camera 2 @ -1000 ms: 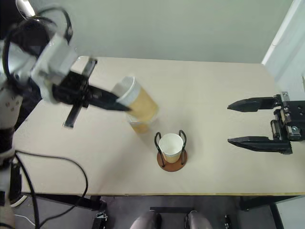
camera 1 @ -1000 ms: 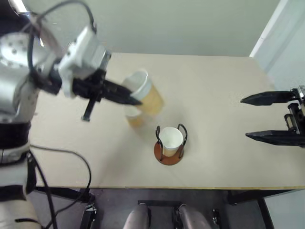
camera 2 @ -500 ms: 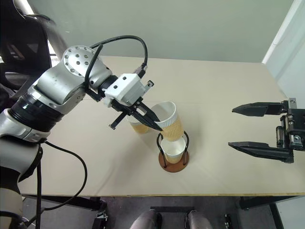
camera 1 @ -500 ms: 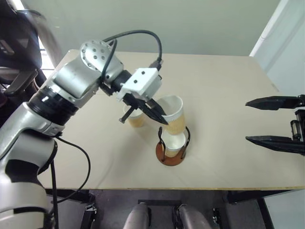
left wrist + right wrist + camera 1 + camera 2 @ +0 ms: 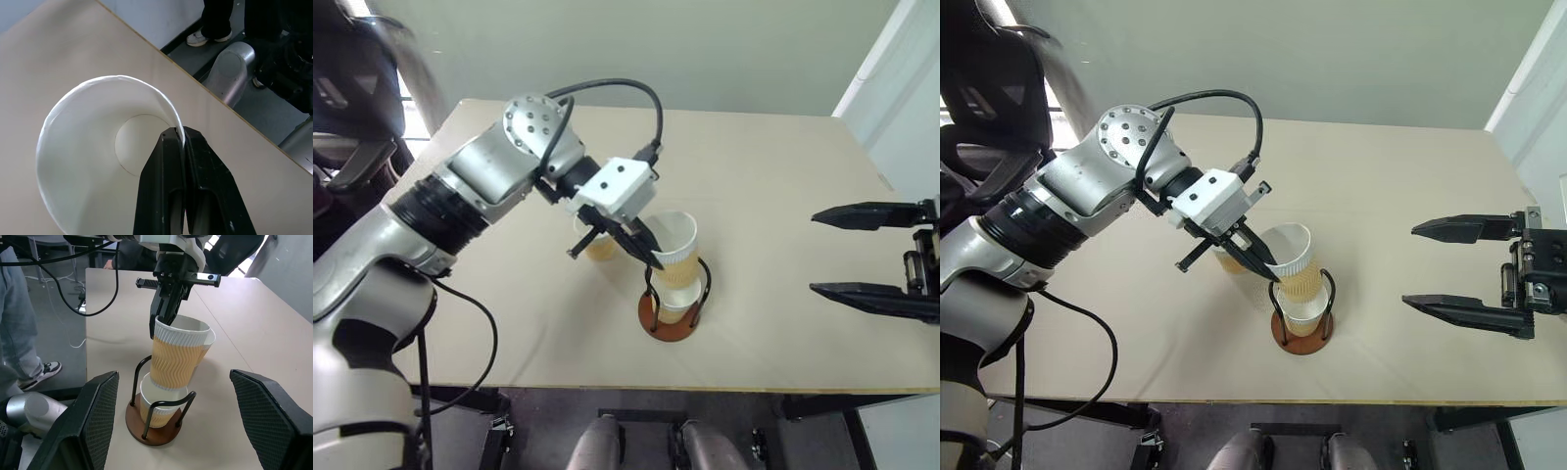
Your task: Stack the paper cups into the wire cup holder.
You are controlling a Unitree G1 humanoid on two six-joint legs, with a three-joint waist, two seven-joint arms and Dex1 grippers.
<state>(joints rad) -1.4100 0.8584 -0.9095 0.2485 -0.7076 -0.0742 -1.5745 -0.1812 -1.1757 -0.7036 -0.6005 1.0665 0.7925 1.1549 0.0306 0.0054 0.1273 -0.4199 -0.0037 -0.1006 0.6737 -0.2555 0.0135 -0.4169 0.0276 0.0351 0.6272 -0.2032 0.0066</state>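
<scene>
While pinching the rim of a cup (image 5: 1291,260), left fingers (image 5: 1255,260) clenched on its wall, one inside and one outside. Cup tilted, its bottom entering another cup (image 5: 155,404) seated in the wire holder (image 5: 1302,329) below the fingertips. Third cup (image 5: 597,246) behind them on the bench (image 5: 773,196). Right fingers (image 5: 1464,273) spread wide, grasping nothing.

Silver left arm (image 5: 480,176) (screw-dotted round joint), black cable (image 5: 617,88), white wrist block (image 5: 619,188).

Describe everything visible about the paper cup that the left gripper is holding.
The held paper cup is tapered, with a tan ribbed outside, white inside and white rolled rim. The left gripper is shut on its rim, one finger inside and one outside. It tilts slightly, its bottom entering the cup already seated in the wire cup holder.
</scene>
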